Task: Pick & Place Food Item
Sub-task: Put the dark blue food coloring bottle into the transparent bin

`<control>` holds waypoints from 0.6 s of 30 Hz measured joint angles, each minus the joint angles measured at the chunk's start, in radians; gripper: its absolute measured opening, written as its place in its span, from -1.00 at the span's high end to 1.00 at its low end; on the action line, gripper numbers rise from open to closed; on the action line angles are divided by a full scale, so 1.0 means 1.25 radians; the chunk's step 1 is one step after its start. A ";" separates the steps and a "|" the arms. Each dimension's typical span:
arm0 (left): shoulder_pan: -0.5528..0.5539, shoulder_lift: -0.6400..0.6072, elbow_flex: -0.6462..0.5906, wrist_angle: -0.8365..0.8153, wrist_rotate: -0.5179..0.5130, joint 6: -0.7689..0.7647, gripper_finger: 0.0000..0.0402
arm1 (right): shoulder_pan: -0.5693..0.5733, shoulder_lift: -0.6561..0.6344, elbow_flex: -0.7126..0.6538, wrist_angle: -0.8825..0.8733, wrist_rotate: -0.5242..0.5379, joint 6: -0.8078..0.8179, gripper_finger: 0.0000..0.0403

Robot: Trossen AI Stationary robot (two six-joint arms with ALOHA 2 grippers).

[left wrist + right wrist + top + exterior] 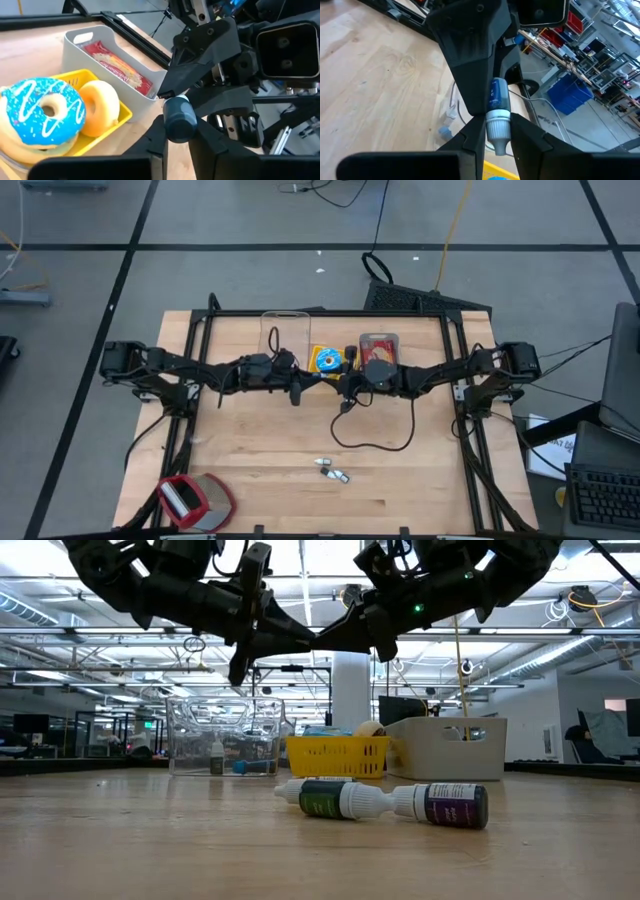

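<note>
Midway, both grippers clamp one small blue bottle (497, 107) above the table: right gripper (492, 131) on its white-capped end, left gripper (177, 131) on its base. Placing remains; bins sit just beyond.

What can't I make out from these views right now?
- High view: the blue bottle is lost where the two arms meet.
- Right wrist view: the bottle's label is partly covered by the jaws and unreadable.
- Low view: the white bin wall hides its contents.
- Left wrist view: the blue donut is cut off by the picture's edge.
</note>
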 joint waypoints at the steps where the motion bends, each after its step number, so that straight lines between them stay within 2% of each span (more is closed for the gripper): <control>1: 0.004 0.000 0.000 0.001 0.002 0.009 0.76 | 0.000 0.000 0.000 0.000 0.000 0.001 0.67; 9: 0.023 0.000 0.000 0.000 -0.001 0.045 0.72 | 0.000 0.000 0.000 -0.001 0.007 0.021 0.52; 13: 0.024 -0.003 0.000 -0.004 -0.006 0.076 0.76 | -0.001 0.000 0.000 -0.003 0.008 0.035 0.48; 17: 0.039 -0.053 0.000 -0.073 -0.011 0.106 0.76 | 0.000 -0.001 0.001 0.006 0.005 0.042 0.47; 18: 0.045 -0.072 0.000 -0.110 -0.033 0.109 0.77 | 0.000 -0.002 0.001 0.006 -0.005 0.052 0.47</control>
